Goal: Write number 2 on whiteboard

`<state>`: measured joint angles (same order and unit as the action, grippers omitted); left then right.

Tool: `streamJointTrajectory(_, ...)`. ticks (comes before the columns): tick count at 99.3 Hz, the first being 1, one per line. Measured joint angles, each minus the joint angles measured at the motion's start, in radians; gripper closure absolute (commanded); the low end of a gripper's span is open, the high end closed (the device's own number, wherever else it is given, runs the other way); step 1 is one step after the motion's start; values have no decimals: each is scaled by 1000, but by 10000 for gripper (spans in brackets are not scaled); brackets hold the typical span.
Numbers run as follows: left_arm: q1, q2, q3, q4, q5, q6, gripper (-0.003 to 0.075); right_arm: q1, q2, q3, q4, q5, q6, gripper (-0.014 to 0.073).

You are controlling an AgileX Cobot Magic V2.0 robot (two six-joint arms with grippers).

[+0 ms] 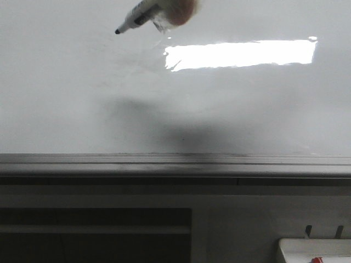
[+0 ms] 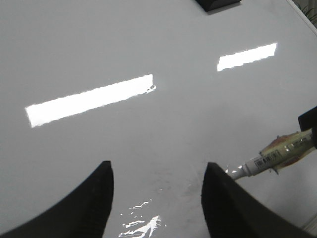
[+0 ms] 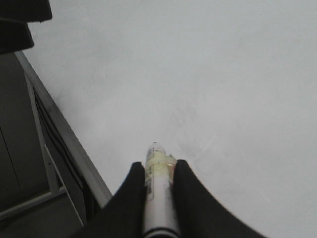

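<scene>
A: Front view first; what shows?

B: The whiteboard (image 1: 71,82) fills most of it, glossy, with a bright reflection (image 1: 241,54) right of centre and a grey rail (image 1: 175,163) along its bottom edge; a marker (image 1: 134,18) slants in from the top, black tip down and to the left, close to the board; whether it touches I cannot tell; no stroke of a 2 is visible. A white tray (image 1: 315,249) with something red sits at the lower right.

A: And the left wrist view?

B: The left gripper (image 2: 156,196) has its jaws spread wide with nothing between them, over bare board (image 2: 148,44); the marker (image 2: 277,154) comes in from the side, label showing.

A: The right wrist view?

B: The right gripper (image 3: 158,171) has its jaws closed tight on the marker (image 3: 157,173), the tip pointing at the board (image 3: 223,74); faint smudges lie near the tip; the rail (image 3: 64,134) runs diagonally beside it.
</scene>
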<state>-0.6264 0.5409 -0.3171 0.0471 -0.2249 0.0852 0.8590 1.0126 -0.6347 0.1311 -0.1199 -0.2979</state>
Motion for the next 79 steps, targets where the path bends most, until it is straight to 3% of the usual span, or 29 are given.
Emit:
streamJointTrajectory(34, 2, 0, 0, 0, -4, 0, 356, -96, 79, -120, -2, 75, 2, 667)
streamJointTrajectory(79, 2, 0, 0, 0, -21, 0, 356, -98, 188, -211, -8, 152, 2, 667)
